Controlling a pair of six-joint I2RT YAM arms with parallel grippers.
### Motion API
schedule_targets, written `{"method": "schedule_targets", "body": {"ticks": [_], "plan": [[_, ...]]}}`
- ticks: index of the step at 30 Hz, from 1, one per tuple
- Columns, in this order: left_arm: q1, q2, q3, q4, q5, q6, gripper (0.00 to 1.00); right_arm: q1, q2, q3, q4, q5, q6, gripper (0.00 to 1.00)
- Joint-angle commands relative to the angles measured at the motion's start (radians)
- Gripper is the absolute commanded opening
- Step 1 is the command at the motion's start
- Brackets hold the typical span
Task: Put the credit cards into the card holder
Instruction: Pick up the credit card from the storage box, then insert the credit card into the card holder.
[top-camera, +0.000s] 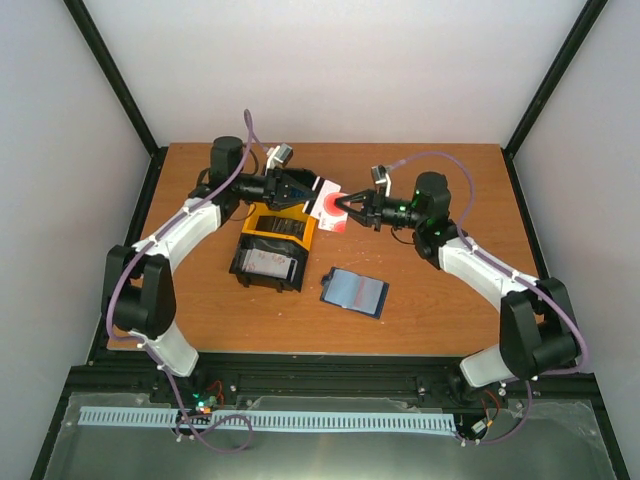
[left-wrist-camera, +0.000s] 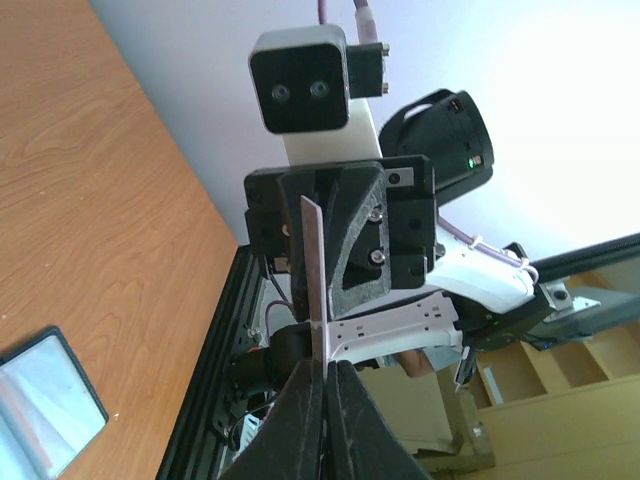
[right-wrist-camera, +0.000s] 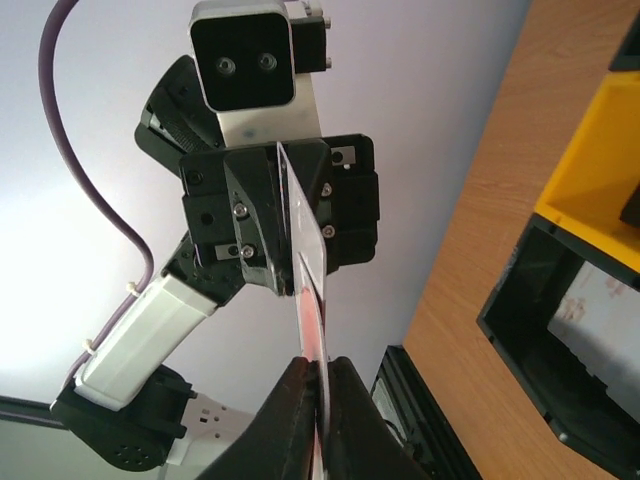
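Two overlapping credit cards, one with a black stripe and one with a red circle (top-camera: 331, 205), hang above the table, held at opposite ends by both grippers. My left gripper (top-camera: 316, 193) is shut on their left end; in the left wrist view a card (left-wrist-camera: 313, 270) stands edge-on out of the closed fingertips (left-wrist-camera: 325, 366). My right gripper (top-camera: 346, 209) is shut on the other end, a card (right-wrist-camera: 305, 290) pinched at its tips (right-wrist-camera: 322, 366). The card holder (top-camera: 354, 292) lies open and flat on the table in front of the grippers, also seen as the card holder (left-wrist-camera: 40, 400) in the left wrist view.
A black-and-yellow bin tray (top-camera: 281, 222) sits under the left gripper, with a white card (top-camera: 268, 262) in its near compartment; the same tray (right-wrist-camera: 585, 190) shows in the right wrist view. Black frame posts and white walls close in the table.
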Motion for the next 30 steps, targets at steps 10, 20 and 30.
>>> {"method": "schedule_targets", "body": {"ticks": [10, 20, 30], "plan": [[0.054, 0.049, 0.095, -0.15, -0.075, 0.107, 0.01, -0.077, -0.019, -0.134, 0.002, 0.011, 0.008, 0.03], [-0.043, -0.02, 0.025, -0.486, -0.453, 0.472, 0.01, -0.136, -0.191, -0.238, -0.538, 0.201, -0.333, 0.03], [-0.231, -0.087, -0.239, -0.252, -0.538, 0.424, 0.01, -0.099, -0.297, -0.457, -0.559, 0.371, -0.288, 0.03]]}}
